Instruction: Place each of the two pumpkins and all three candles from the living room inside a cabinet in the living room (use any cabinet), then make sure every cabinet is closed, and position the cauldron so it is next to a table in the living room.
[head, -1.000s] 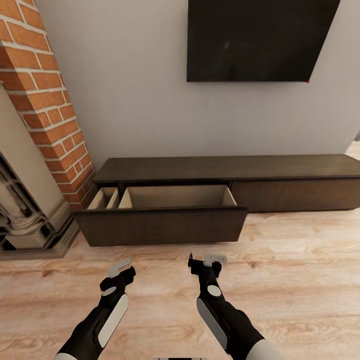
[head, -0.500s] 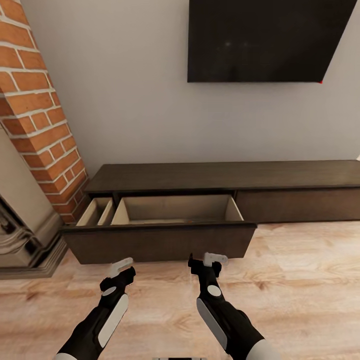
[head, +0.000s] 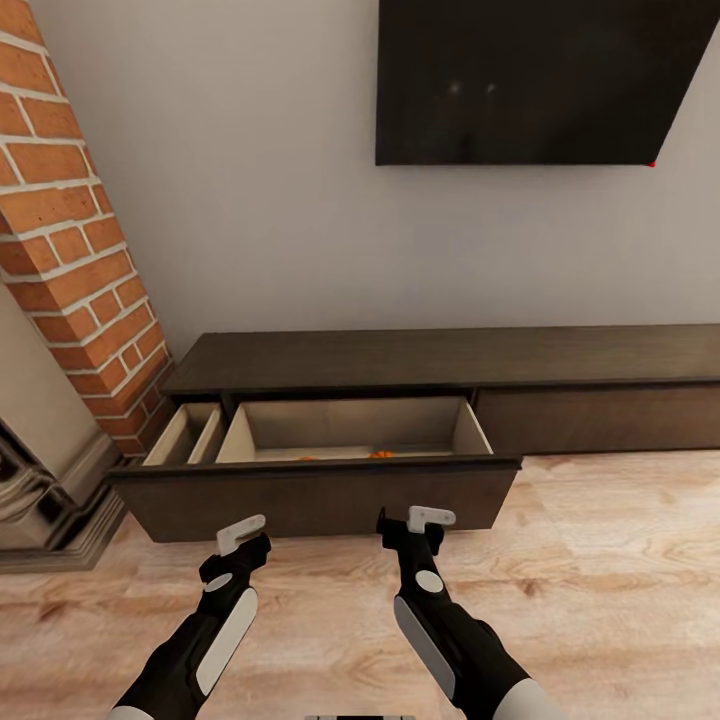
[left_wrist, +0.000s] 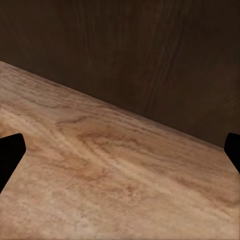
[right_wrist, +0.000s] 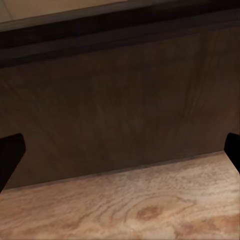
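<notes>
We've got both grippers hanging empty just in front of the cabinet (head: 440, 360): left gripper (head: 243, 535) and right gripper (head: 415, 522) spread wide apart, touching nothing. Its left drawer (head: 320, 490) is pulled out, orange pumpkins (head: 380, 454) peeking inside.
</notes>
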